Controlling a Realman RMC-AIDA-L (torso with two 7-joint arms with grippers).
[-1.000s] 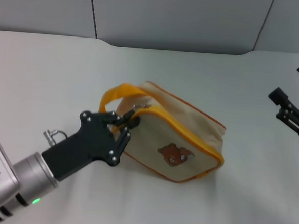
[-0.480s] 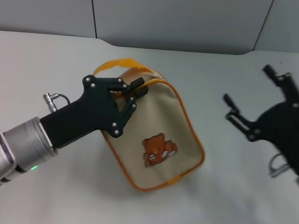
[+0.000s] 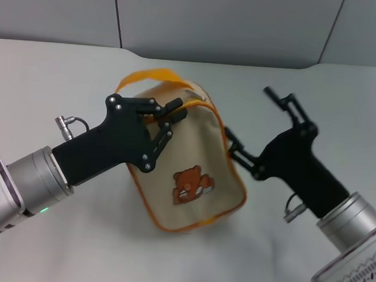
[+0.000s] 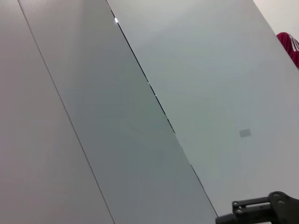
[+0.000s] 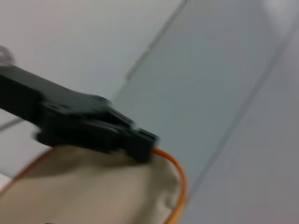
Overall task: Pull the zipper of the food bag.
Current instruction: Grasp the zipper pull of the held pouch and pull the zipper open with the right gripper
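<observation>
Food bag (image 3: 186, 173) is standing tipped up on the white table (image 3: 45, 81) near the middle of the head view, bear face toward the camera, orange-yellow strap handle (image 3: 150, 76) arching over its far upper end.

Left gripper (image 3: 172, 113) is clamping the bag's upper left corner, fingers narrowed onto the fabric and piping just below the handle; it is acting as the anchor. Left wrist view is showing only the wall panels and a piece of black linkage, so it is adding nothing on the grip.

Right gripper (image 3: 256, 129) is sitting at the bag's right side with its fingers spread wide. The lower finger is lying against or just beside the orange trimmed edge, the upper one is pointing up and away, well clear of the bag. It is holding nothing.

Zipper (image 3: 203, 105) is running along the top trimmed edge and curving down the right side. A small greyish pull tab (image 3: 190, 92) is showing at the top, just beside the left fingertips.

Key relation, as judged: the tab is lying up and to the left of the right gripper, near the bag's top. The right gripper is the free one, so it needs to travel up along the trim toward that tab before closing. The zip line's long axis from there is leading back down toward the right gripper's present side.
</observation>
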